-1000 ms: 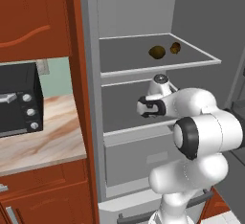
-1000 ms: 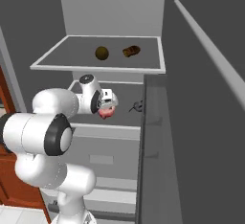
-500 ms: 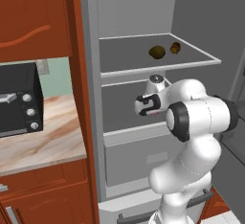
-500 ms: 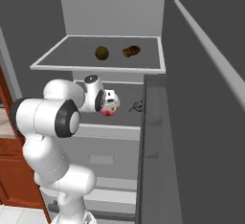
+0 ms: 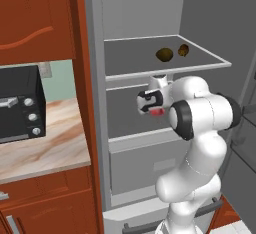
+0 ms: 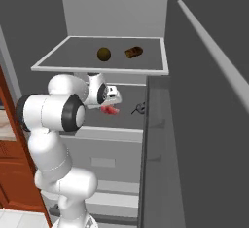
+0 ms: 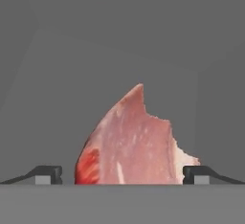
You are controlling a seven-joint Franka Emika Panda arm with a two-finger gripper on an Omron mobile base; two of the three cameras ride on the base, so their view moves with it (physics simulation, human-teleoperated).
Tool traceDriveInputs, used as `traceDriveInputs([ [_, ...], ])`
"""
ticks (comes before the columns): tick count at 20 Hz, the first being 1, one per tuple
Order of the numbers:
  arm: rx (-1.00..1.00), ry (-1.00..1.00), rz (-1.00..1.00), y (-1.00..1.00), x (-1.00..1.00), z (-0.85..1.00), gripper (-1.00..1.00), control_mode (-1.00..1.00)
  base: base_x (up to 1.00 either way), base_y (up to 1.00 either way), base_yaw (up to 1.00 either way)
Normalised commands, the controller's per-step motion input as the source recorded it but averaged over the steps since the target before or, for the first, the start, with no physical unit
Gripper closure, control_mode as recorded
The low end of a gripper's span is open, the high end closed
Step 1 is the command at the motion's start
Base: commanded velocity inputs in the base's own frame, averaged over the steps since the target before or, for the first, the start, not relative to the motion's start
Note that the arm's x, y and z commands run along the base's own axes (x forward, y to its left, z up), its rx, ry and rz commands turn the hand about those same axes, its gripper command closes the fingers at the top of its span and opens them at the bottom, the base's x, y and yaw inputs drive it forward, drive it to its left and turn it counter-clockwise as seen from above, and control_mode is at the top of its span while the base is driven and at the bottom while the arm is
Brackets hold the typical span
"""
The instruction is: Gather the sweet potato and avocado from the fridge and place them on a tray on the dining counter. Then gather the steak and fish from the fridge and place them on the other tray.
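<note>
Two lumps on upper shelf, steak between open jaws

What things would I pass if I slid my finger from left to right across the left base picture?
Black toaster oven → red-brown cabinet side → open gripper over the steak → avocado → sweet potato → fridge right wall.
</note>
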Motion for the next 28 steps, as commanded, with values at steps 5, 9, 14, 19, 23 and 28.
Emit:
traceDriveInputs([
  [5, 0.02, 0.00, 0.00, -0.43, -0.49, -0.49, -1.00, -1.00, 0.00, 0.00, 0.00],
  [9, 0.00, 0.00, 0.00, -0.37, -0.51, -0.43, -1.00, -1.00, 0.00, 0.00, 0.00],
  [14, 0.00, 0.00, 0.00, -0.30, -0.08, -0.32, 1.00, -1.00, 0.00, 0.00, 0.00],
  [19, 0.01, -0.01, 0.00, -0.28, -0.02, -0.29, 1.00, -1.00, 0.00, 0.00, 0.00],
  [23, 0.01, -0.05, 0.02, -0.11, -0.16, -0.15, 1.00, -1.00, 0.00, 0.00, 0.00],
  [28, 0.00, -0.17, 0.01, 0.01, -0.70, -0.01, 1.00, -1.00, 0.00, 0.00, 0.00],
])
